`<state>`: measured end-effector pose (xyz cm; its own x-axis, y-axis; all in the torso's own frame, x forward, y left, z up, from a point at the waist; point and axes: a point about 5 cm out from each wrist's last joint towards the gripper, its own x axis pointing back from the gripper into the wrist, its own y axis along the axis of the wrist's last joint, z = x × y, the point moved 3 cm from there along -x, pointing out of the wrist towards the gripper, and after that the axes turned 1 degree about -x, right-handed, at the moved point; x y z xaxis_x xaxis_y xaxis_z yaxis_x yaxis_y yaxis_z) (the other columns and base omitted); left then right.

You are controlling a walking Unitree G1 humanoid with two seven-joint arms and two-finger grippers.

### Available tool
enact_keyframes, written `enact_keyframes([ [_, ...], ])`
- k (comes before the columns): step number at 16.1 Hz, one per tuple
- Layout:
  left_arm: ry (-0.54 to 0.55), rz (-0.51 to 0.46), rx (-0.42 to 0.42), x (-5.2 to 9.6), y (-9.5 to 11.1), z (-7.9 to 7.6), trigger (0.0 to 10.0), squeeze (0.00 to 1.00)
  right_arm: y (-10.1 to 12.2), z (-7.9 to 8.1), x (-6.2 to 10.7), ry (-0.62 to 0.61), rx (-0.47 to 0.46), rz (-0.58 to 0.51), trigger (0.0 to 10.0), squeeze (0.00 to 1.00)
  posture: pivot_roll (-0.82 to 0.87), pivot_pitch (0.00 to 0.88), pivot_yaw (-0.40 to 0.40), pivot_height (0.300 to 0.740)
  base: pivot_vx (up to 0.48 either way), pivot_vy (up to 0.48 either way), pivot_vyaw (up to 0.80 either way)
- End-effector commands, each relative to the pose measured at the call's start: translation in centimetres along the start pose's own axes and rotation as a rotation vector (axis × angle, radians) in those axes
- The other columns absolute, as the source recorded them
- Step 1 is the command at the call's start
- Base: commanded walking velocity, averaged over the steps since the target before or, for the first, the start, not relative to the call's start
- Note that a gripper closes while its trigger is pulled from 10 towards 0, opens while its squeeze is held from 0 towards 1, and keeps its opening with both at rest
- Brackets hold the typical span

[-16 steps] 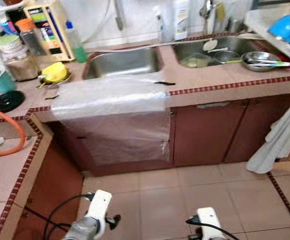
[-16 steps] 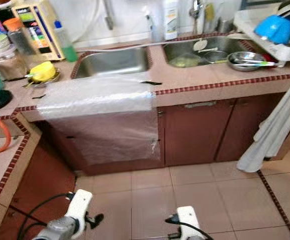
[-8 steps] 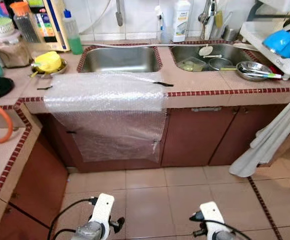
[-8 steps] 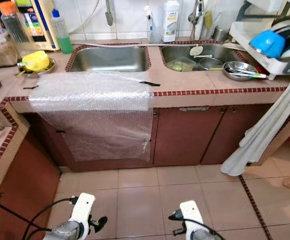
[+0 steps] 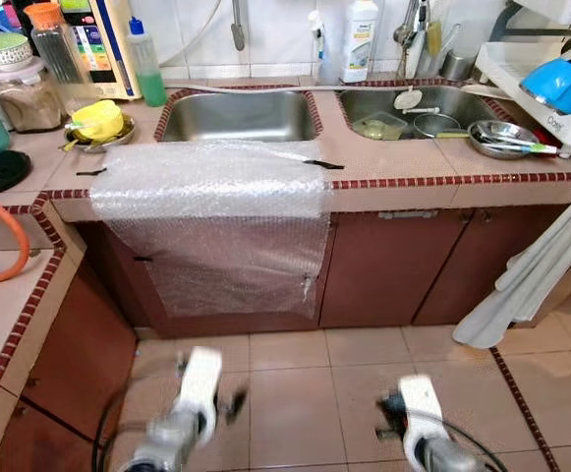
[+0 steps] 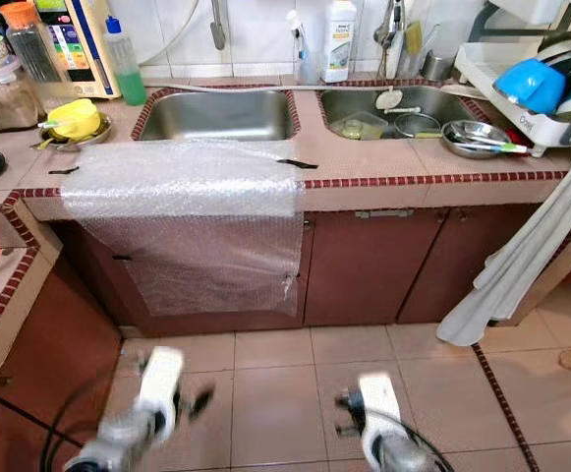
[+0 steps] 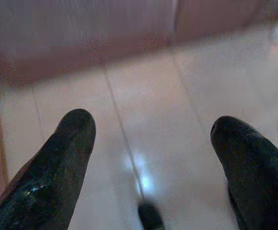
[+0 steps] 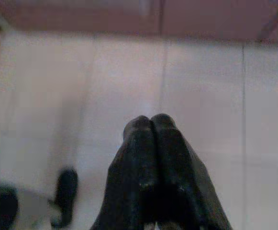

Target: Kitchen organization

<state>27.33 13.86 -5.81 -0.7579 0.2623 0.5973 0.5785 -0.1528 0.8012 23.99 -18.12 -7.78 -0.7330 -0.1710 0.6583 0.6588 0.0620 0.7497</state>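
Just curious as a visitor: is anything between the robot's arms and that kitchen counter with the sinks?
Nothing visible. Bare floor tiles separate the left gripper and right gripper from the counter; bubble wrap drapes its front edge.

A sheet of bubble wrap (image 5: 216, 197) lies over the front edge of the table (image 5: 413, 167) at 12 o'clock and hangs down across the dark red cabinet doors (image 5: 393, 261). A black strip (image 5: 322, 164) sits at its 3 o'clock corner. Pale grey cloth (image 5: 541, 275) drapes at 3 o'clock, ending near the beige tiled floor (image 5: 295, 393). An orange hose (image 5: 43, 241) curves at 9 o'clock.
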Motion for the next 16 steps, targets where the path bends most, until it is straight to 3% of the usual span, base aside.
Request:
enact_keyframes([
  [1,0.005,-0.024,-0.037,0.1,0.5,0.6,10.0,0.00,1.0,-0.3,0.1,0.003,-0.010,-0.065,10.0,0.00,-0.02,0.000,0.087,0.740,0.000,0.000,0.00],
  [3,0.022,-0.134,-0.114,0.6,1.9,1.2,10.0,0.00,3.0,-1.4,0.7,-0.001,-0.104,-0.202,10.0,0.00,-0.03,0.000,0.108,0.740,0.000,0.000,0.00],
  [4,0.062,-0.186,-0.117,1.1,2.5,1.9,10.0,0.00,4.6,-2.6,1.9,-0.050,-0.163,-0.317,10.0,0.00,-0.03,0.000,0.116,0.740,0.000,0.000,0.00],
  [5,0.096,-0.261,-0.152,1.9,3.4,2.6,10.0,0.00,5.6,-3.0,3.1,-0.065,-0.146,-0.392,10.0,0.00,-0.04,0.000,0.122,0.740,0.000,0.000,0.00],
  [6,0.091,-0.398,-0.159,3.2,4.9,3.0,10.0,0.00,6.6,-3.0,4.9,-0.088,-0.119,-0.468,10.0,0.00,-0.04,0.000,0.126,0.740,0.000,0.000,0.00],
  [8,0.171,-0.519,-0.180,4.8,6.1,4.1,10.0,0.00,7.9,-3.1,7.7,-0.155,-0.070,-0.560,10.0,0.00,-0.05,0.000,0.135,0.740,0.000,0.000,0.00],
  [11,0.206,-0.562,-0.187,5.6,7.0,5.5,10.0,0.00,10.2,-3.4,11.0,-0.257,-0.014,-0.662,10.0,0.00,-0.07,0.000,0.152,0.740,0.000,0.000,0.00],
  [13,0.180,-0.603,-0.201,6.4,8.3,5.4,10.0,0.00,12.5,-3.4,13.5,-0.281,-0.010,-0.710,10.0,0.00,-0.07,0.000,0.156,0.740,0.000,0.000,0.00],
  [14,0.177,-0.657,-0.201,6.9,10.0,5.0,10.0,0.00,14.8,-3.2,14.5,-0.307,0.041,-0.778,10.0,0.00,-0.08,0.000,0.156,0.740,0.000,0.000,0.00],
  [15,0.187,-0.723,-0.192,7.5,12.5,4.1,10.0,0.00,16.6,-3.1,14.9,-0.325,0.024,-0.821,10.0,0.00,-0.08,0.000,0.150,0.740,0.000,0.000,0.00],
  [16,0.189,-0.760,-0.169,8.0,13.8,3.6,10.0,0.00,17.1,-2.9,14.9,-0.337,0.035,-0.827,10.0,0.00,-0.08,0.000,0.148,0.740,0.000,0.000,0.00],
])
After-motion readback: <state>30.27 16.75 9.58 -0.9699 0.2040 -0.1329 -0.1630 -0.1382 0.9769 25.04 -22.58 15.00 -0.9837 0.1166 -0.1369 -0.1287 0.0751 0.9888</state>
